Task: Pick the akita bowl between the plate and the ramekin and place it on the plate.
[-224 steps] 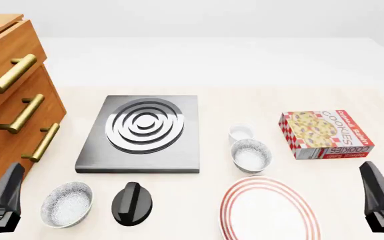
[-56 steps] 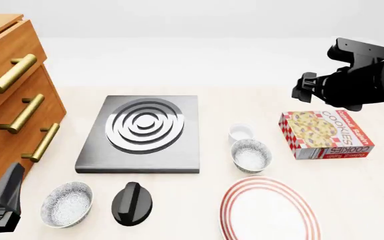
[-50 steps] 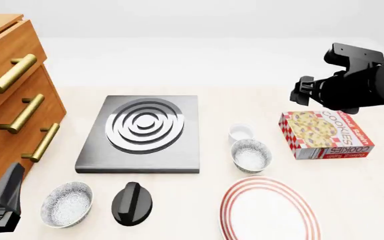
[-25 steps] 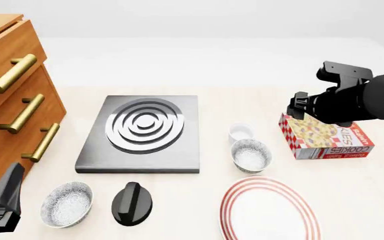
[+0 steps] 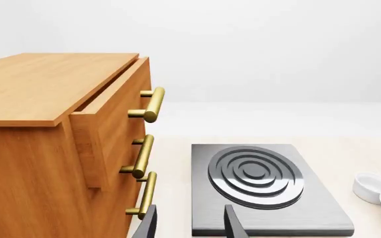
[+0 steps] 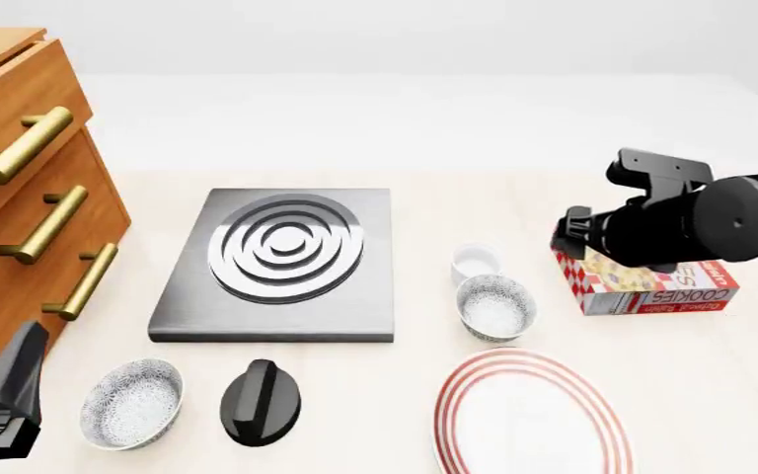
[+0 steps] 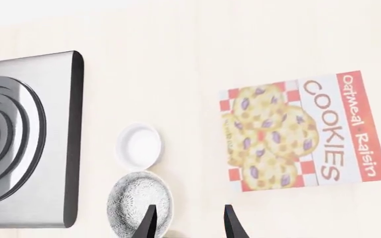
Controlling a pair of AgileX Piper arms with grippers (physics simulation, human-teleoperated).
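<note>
While the akita bowl [image 6: 495,306] sits on the desk [image 6: 695,365] between the ramekin [image 6: 476,263] and the plate [image 6: 532,416], the right end effector [image 7: 189,222] hangs over the cookie box, fingers spread, empty; left end effector [image 5: 189,225] likewise spread.

The right arm [image 6: 695,219] has descended leftward over the cookie box [image 6: 649,281].
</note>
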